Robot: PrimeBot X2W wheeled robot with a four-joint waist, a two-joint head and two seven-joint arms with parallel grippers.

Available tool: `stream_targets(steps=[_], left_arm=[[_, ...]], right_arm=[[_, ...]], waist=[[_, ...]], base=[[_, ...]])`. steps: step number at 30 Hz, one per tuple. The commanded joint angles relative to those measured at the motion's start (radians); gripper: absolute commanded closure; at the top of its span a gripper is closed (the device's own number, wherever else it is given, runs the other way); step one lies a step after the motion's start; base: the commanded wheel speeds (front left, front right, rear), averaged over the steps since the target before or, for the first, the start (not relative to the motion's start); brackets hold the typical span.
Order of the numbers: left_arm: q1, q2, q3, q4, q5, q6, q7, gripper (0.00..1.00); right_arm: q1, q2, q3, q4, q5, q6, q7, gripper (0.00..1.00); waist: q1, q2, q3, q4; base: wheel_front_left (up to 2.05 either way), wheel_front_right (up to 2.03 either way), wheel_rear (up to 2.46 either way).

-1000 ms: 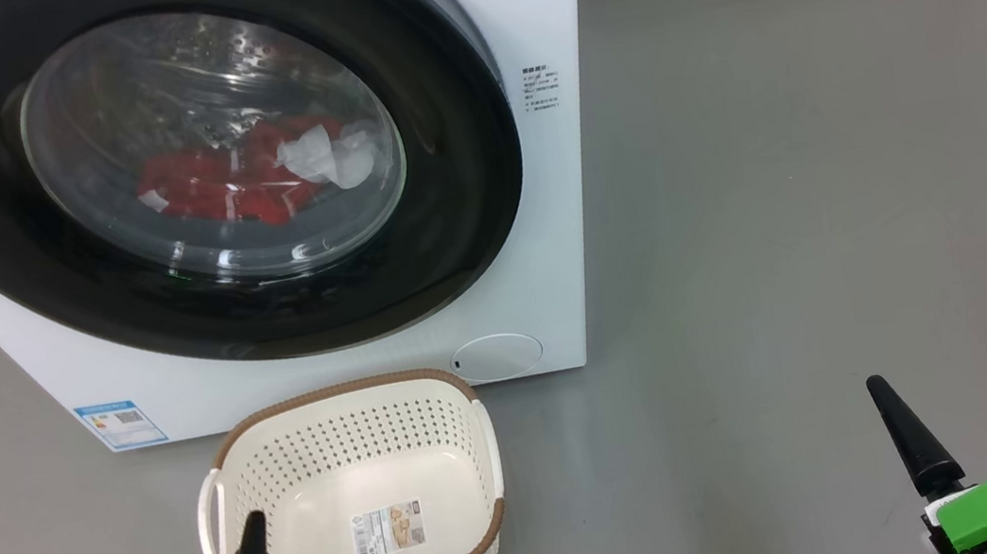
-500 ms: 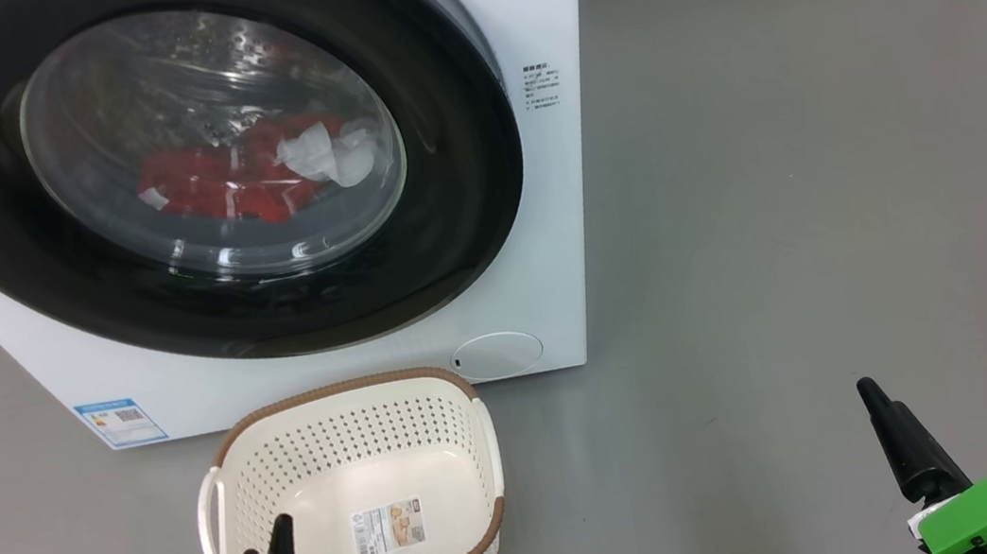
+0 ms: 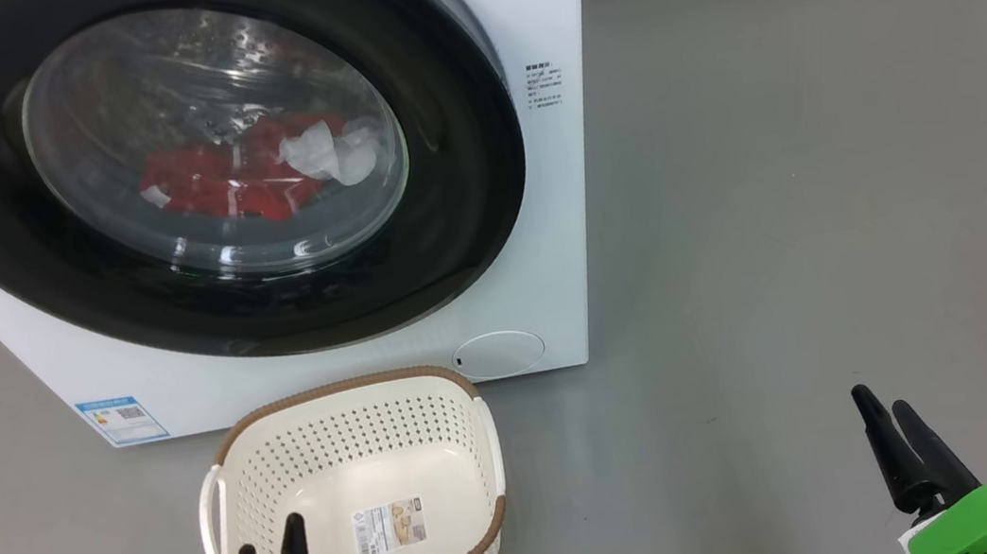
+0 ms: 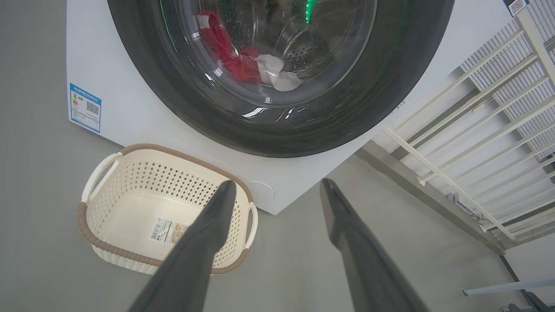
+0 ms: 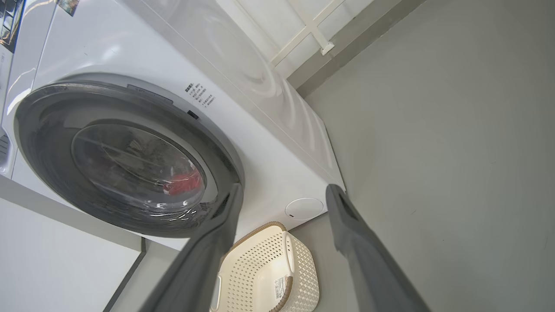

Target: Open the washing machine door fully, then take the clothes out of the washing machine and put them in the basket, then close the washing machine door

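Observation:
The washing machine (image 3: 534, 5) stands white ahead, its round black-rimmed door (image 3: 467, 223) lying flat against the front. Red clothes (image 3: 205, 186) and a white cloth (image 3: 325, 156) show through the glass, and again in the left wrist view as clothes (image 4: 230, 56). The cream basket (image 3: 223, 465) sits empty on the floor before the machine, basket (image 4: 108, 173), basket (image 5: 299, 268). My left gripper (image 3: 267, 545) is open at the basket's near rim. My right gripper (image 3: 883, 409) is open low at the right, far from the door (image 5: 47, 164).
Grey floor (image 3: 824, 176) spreads wide to the machine's right. A round white flap (image 3: 499, 353) and a blue label (image 3: 121, 419) mark the machine's lower front. A white railing (image 4: 477, 130) runs behind the machine.
My left gripper has turned so both fingers show and slid slightly right. My right gripper has turned too, showing its second finger, and moved a little left and down.

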Motion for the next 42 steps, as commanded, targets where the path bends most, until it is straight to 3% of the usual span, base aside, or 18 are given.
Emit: stream_targets(steps=[1, 18, 42], left_arm=[[-0.002, 0.016, 0.009, -0.033, 0.033, 0.008, -0.014, 0.00], [0.009, 0.024, -0.024, -0.057, 0.237, 0.054, -0.064, 0.00], [0.016, 0.025, -0.052, -0.093, 0.534, 0.082, -0.134, 0.00]], right_arm=[[-0.006, -0.023, 0.016, -0.030, -0.032, 0.005, -0.013, 0.00], [0.007, -0.051, 0.049, -0.044, -0.195, 0.006, -0.063, 0.00], [0.023, -0.076, 0.066, -0.065, -0.398, 0.008, -0.133, 0.00]], waist=[[-0.0001, 0.0000, 0.000, 0.000], [-0.0001, 0.0000, 0.003, 0.007], [-0.0001, 0.0000, 0.019, 0.012]], base=[[0.00, 0.00, 0.00], [0.00, 0.00, 0.00], [0.00, 0.00, 0.00]])
